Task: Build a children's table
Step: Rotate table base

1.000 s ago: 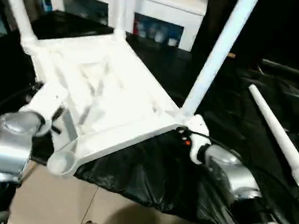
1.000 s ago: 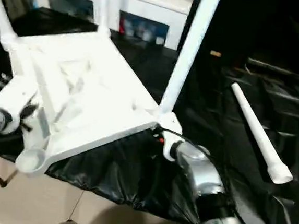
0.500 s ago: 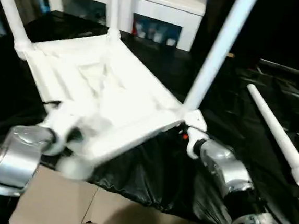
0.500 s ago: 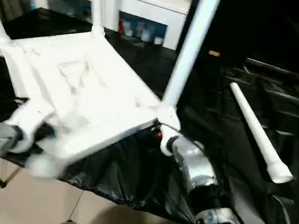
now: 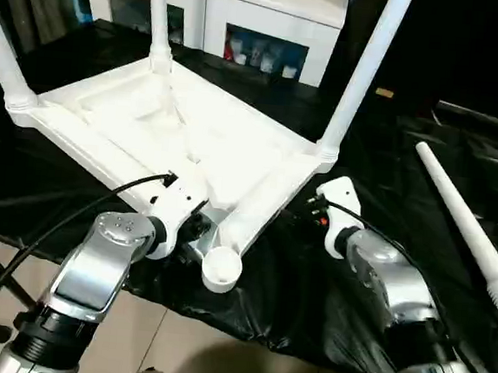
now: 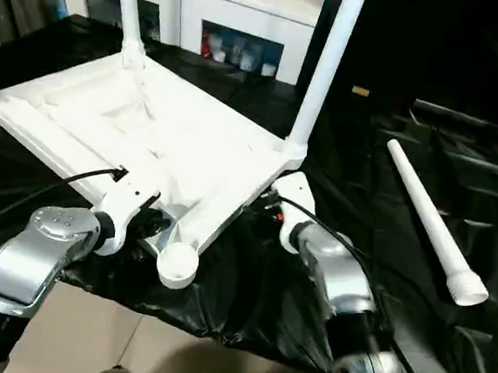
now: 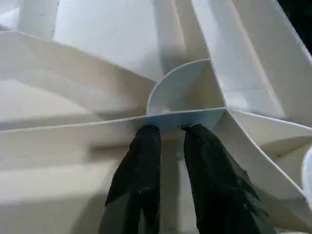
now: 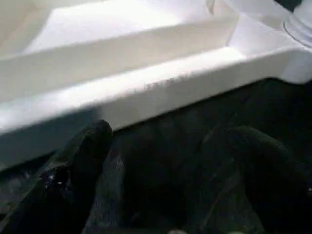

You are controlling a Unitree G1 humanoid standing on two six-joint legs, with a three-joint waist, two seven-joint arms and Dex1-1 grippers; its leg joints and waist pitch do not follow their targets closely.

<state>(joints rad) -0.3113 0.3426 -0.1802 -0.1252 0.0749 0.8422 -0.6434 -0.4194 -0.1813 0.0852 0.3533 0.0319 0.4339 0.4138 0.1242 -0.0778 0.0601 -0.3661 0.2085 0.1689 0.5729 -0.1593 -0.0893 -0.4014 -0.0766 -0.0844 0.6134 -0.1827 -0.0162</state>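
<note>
The children's table (image 5: 141,125) lies upside down on the black-covered surface. Three of its white tube legs (image 5: 364,66) stand in corner sockets. The near corner socket (image 5: 222,269) is empty. A loose white leg (image 5: 460,218) lies apart to the right. My left gripper (image 7: 168,129) is at the top's near edge beside the empty socket, its black fingers (image 7: 141,165) closed narrowly on a rib of the underside. My right gripper (image 8: 165,141) stands open just outside the right-hand rim (image 8: 146,92), nothing between its fingers (image 8: 87,151).
A white cabinet with glass doors (image 5: 272,23) stands behind the work surface. Black cloth (image 5: 291,304) hangs over the near edge above the tiled floor (image 5: 182,355). A black cable (image 5: 63,223) runs along my left arm.
The table top has come down from its tilt and turned, so its empty socket now points toward me. My left gripper stayed on its edge. The right gripper remains open by the right corner.
</note>
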